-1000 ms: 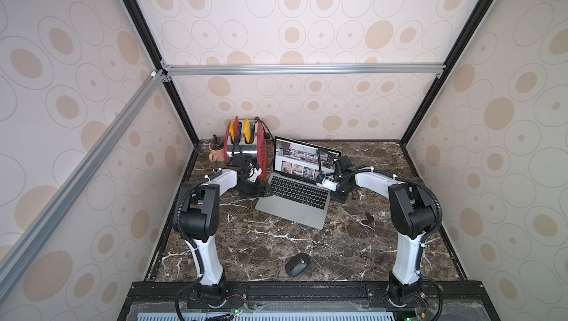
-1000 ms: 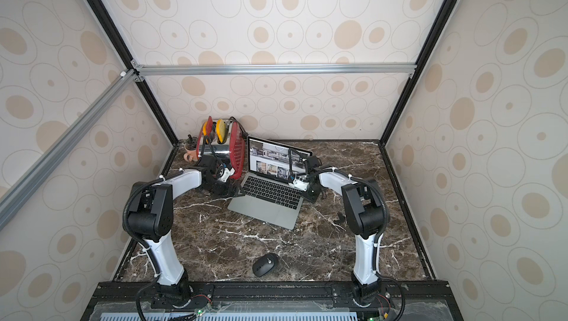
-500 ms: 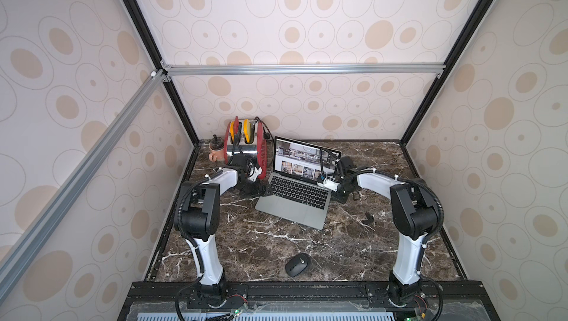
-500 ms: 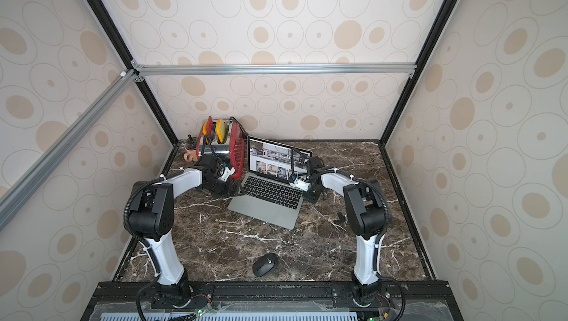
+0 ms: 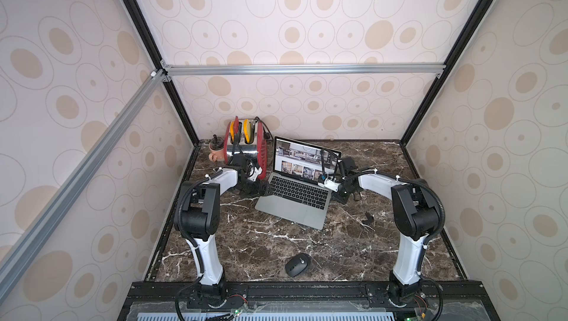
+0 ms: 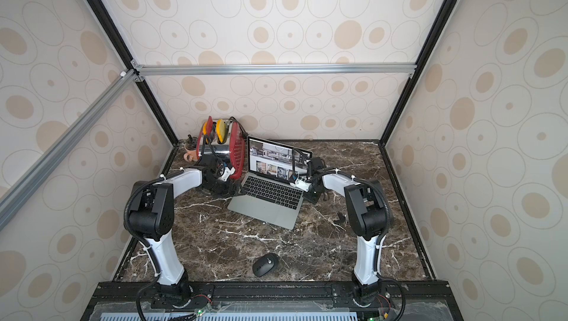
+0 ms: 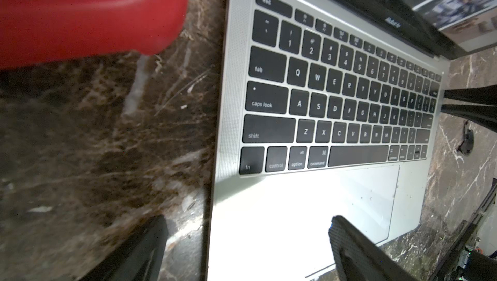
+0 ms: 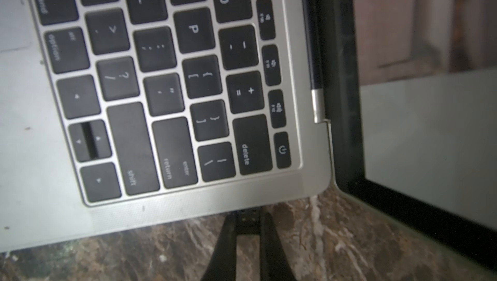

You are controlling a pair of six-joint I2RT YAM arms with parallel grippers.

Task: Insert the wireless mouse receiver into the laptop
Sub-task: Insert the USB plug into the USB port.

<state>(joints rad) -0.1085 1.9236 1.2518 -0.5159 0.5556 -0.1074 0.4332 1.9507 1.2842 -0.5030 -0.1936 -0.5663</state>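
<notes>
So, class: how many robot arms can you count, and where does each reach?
2. Left arm reaches the laptop's left edge; right arm reaches its right edge. None seems hidden.

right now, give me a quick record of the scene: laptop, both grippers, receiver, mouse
laptop: open, screen lit, on the marble table
left gripper: open, straddling the laptop's left edge, gripping nothing
right gripper: shut on the receiver
receiver: small black piece against the laptop's right edge, near the hinge corner; plugged in or not, cannot tell
mouse: black, near the table's front, away from both grippers
</notes>
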